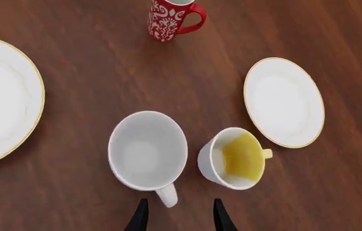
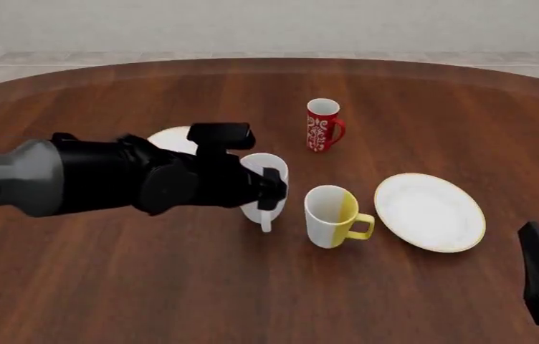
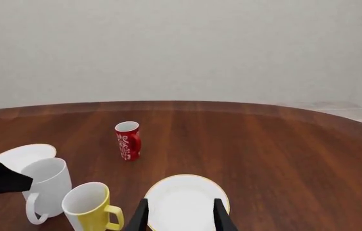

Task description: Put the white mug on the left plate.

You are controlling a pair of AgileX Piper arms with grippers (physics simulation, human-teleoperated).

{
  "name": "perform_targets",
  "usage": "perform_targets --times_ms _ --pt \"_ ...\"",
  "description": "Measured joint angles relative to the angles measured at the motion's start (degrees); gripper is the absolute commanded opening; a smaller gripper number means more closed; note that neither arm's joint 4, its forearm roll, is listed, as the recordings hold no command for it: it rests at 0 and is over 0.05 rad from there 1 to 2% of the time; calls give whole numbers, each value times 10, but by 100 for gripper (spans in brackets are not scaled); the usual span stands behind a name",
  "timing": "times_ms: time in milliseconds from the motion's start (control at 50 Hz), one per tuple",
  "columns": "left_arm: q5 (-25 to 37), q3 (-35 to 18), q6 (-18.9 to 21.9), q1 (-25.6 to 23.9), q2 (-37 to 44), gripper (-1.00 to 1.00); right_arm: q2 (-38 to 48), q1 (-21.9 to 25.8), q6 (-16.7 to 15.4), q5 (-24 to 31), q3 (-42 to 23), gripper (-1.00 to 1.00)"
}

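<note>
Here a round brown wood desk (image 2: 107, 287) meets a pale wall. The white mug (image 2: 267, 172) stands upright beside a yellow mug (image 2: 330, 215), near a red mug (image 2: 323, 125). The left fingers (image 1: 179, 216) hover open above its handle, holding nothing. Right fingers (image 3: 181, 214) are open, empty. The left arm hides most of the left plate (image 2: 172, 139); the right wrist view shows it behind the mug.

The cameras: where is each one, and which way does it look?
Left wrist view: on the left arm, looking down past the open left gripper at the white mug.
Front view: fixed above and behind the arms, looking forward over the table; left arm across the middle, right arm at the corner.
Right wrist view: low on the right arm, looking forward past the right gripper.
All three share the red mug.
</note>
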Motion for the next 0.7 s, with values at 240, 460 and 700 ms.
perform_targets --times_ms 240,460,700 --pt "-11 -2 -18 -7 24 100 0 -2 1 0 -2 100" --pt "-20 2 -33 -8 40 100 0 -3 1 2 -4 100" --pt "-35 12 -53 -2 58 100 0 -4 1 4 -6 100"
